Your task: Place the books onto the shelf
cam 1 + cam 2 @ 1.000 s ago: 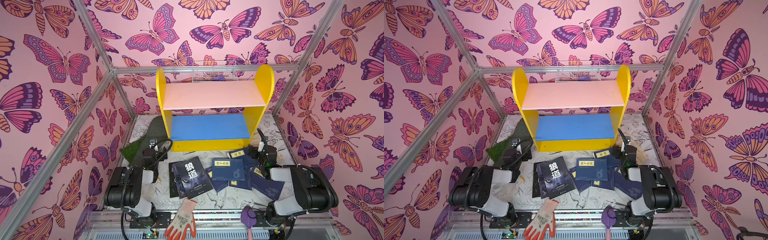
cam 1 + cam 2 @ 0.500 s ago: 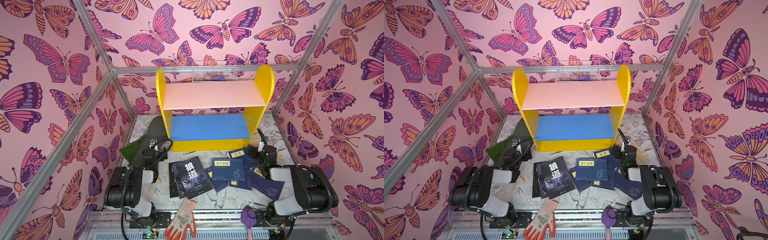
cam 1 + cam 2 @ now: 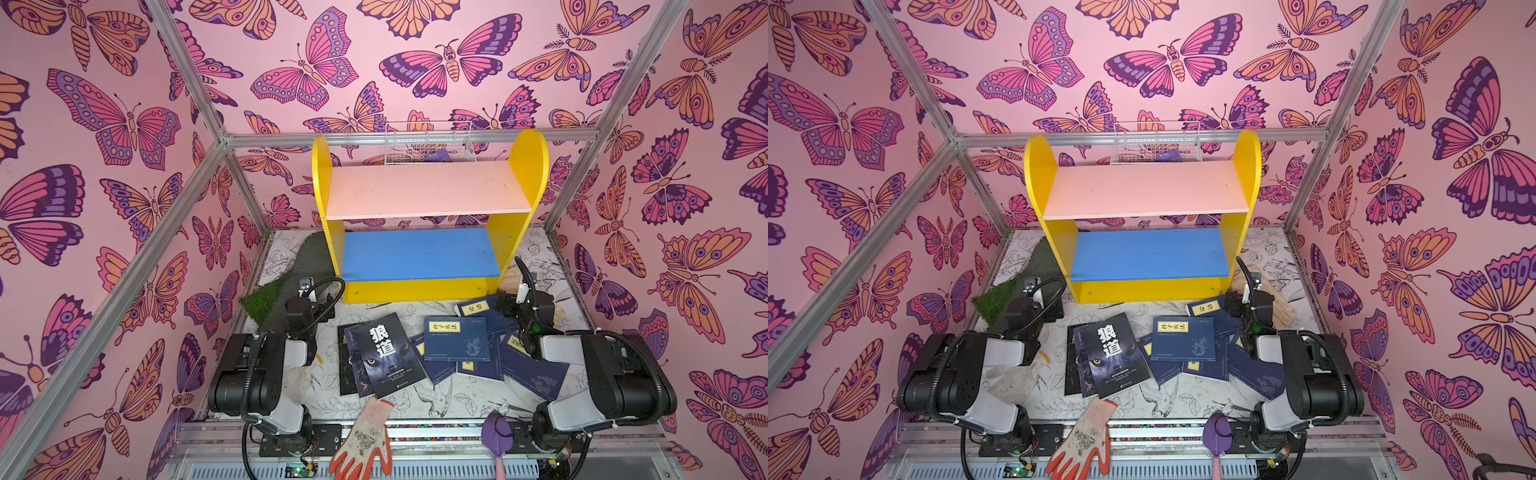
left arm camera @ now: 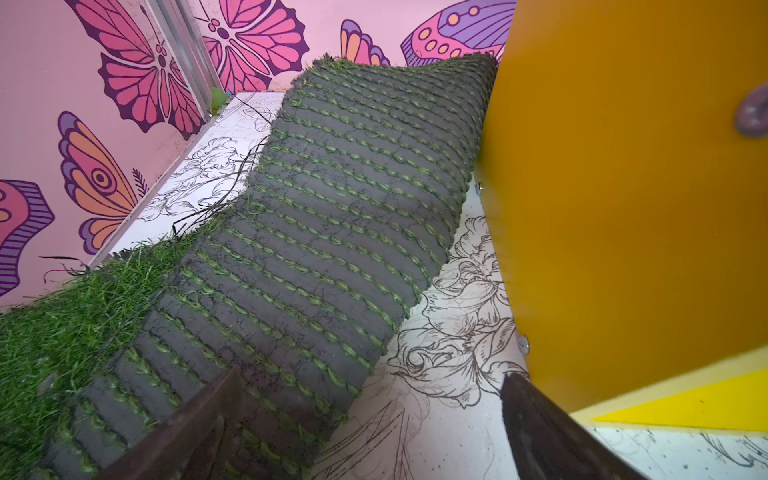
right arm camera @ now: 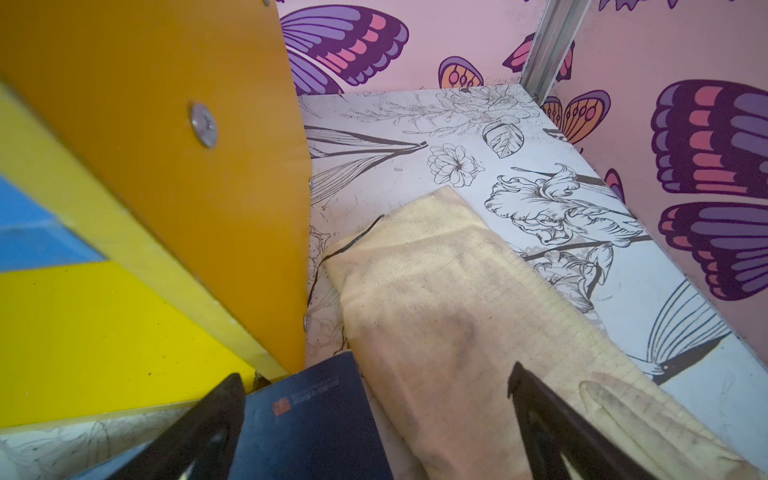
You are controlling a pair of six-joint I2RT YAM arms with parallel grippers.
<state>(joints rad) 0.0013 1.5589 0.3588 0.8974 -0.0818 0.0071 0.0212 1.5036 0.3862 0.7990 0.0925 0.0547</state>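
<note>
The shelf (image 3: 424,191) (image 3: 1142,189) stands at the back with yellow side panels, a bare pink upper board and a bare blue lower board. The books lie scattered on the floor in front of it: a dark one with a wolf's eyes (image 3: 384,353) (image 3: 1111,353), and several navy ones with yellow labels (image 3: 457,338) (image 3: 1183,338). My left gripper (image 3: 316,303) (image 4: 374,415) is open and empty by the shelf's left foot (image 4: 623,208). My right gripper (image 3: 511,299) (image 5: 374,415) is open above a navy book's corner (image 5: 307,424), beside the shelf's right panel (image 5: 166,145).
A folded artificial-grass mat (image 3: 286,278) (image 4: 332,208) lies left of the shelf. A beige glove (image 5: 436,311) lies to its right. A white wire basket (image 3: 428,145) hangs behind the shelf. An orange-fingered glove (image 3: 365,436) and a purple trowel (image 3: 496,432) rest at the front rail.
</note>
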